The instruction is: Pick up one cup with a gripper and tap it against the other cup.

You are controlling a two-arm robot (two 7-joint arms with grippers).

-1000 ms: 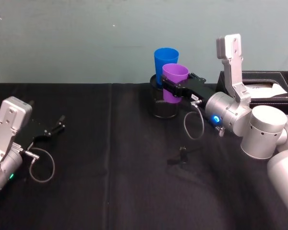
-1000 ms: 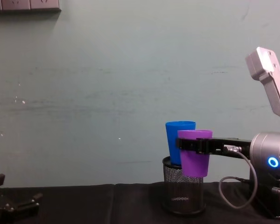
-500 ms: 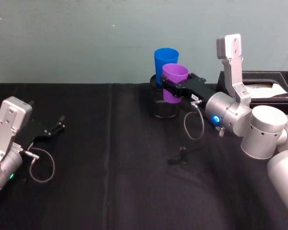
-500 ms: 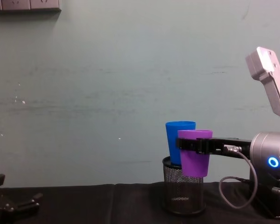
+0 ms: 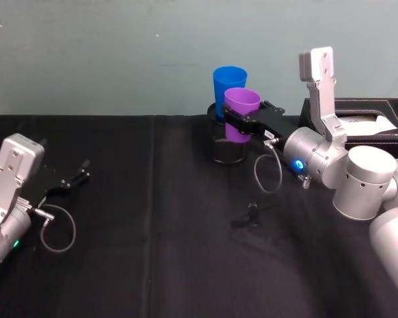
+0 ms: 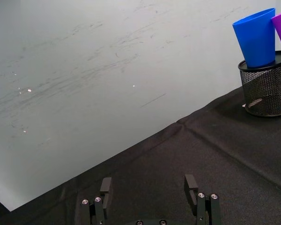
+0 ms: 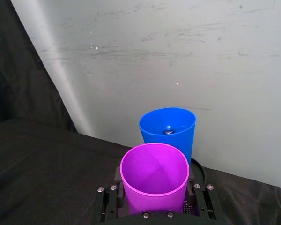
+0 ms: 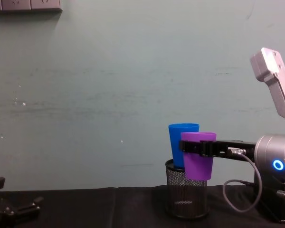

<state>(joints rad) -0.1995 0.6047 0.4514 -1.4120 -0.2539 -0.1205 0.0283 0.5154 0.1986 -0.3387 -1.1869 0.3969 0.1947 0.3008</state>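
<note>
My right gripper (image 5: 233, 121) is shut on the purple cup (image 5: 241, 112), holding it upright in the air just in front of the blue cup (image 5: 228, 85). The blue cup (image 8: 182, 142) stands on top of a black wire-mesh holder (image 8: 186, 195). From the side the purple cup (image 8: 198, 159) overlaps the blue one; whether they touch I cannot tell. In the right wrist view the purple cup (image 7: 154, 177) sits between the jaws with the blue cup (image 7: 168, 131) right behind it. My left gripper (image 5: 75, 177) rests open low at the table's left, also seen as the left gripper (image 6: 150, 197).
A black box (image 5: 368, 119) with white paper stands at the back right, behind my right arm. A small black object (image 5: 252, 212) lies on the black tablecloth (image 5: 152, 252) near the middle. A pale green wall runs along the table's far edge.
</note>
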